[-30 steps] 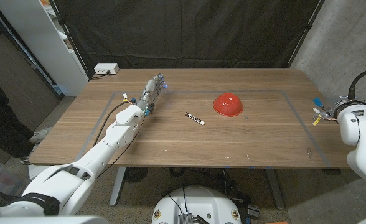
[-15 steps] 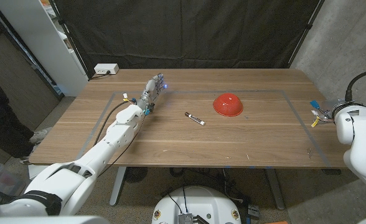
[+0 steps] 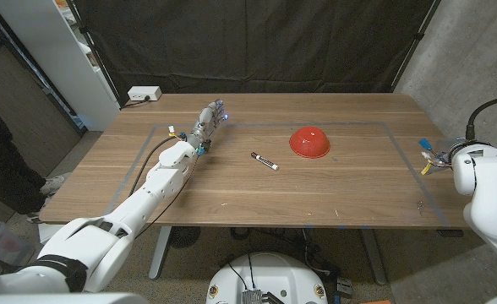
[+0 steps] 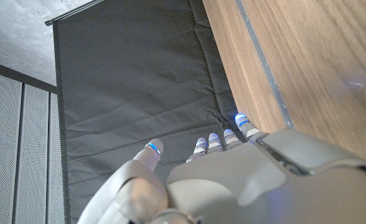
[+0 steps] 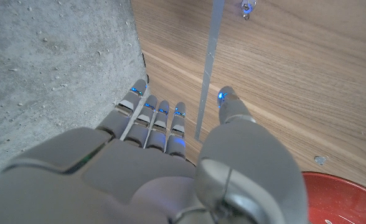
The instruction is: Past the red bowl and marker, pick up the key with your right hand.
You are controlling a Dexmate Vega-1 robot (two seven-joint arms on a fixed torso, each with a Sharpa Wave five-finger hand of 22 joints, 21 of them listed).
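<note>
Beyond the right hand's straight, parted, empty fingers, a small metal key lies on the wooden table. Left hand holds nothing, fingers extended.

Wooden table, black curtain, white power strip, white shelf

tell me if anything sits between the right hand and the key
Nothing visible does. The right hand is at the table's right edge, the key lies near the same edge; the red bowl and marker are far off toward the middle.
</note>
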